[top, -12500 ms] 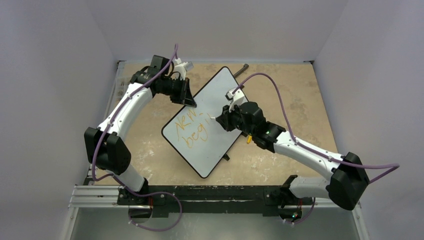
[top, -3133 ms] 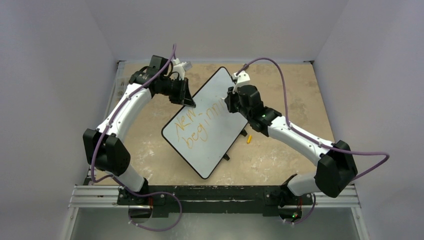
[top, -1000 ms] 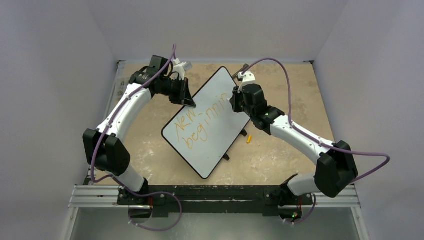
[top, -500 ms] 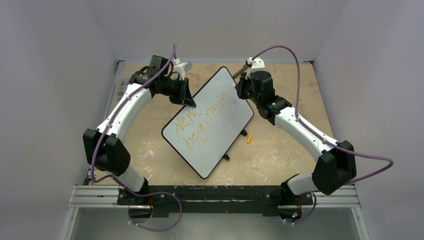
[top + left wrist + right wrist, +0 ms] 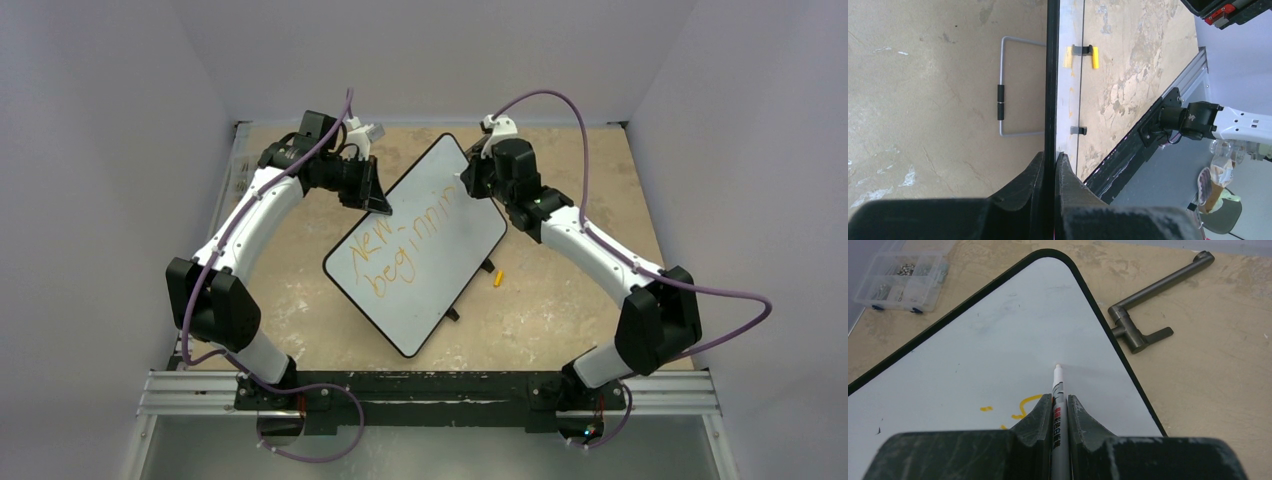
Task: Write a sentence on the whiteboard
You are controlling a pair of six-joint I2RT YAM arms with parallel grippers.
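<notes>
Longer sentence; right gripper farther along

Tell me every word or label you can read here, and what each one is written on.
"New": orange writing on the whiteboard, first line.
"beginnin": second line, also orange, on the same board; its end is unclear.
Red and black print on the pen: too small to read.
No other text is readable.

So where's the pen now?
In the right wrist view, the pen is pinched in the right gripper, its tip near the whiteboard's far corner, past the orange writing.
</notes>
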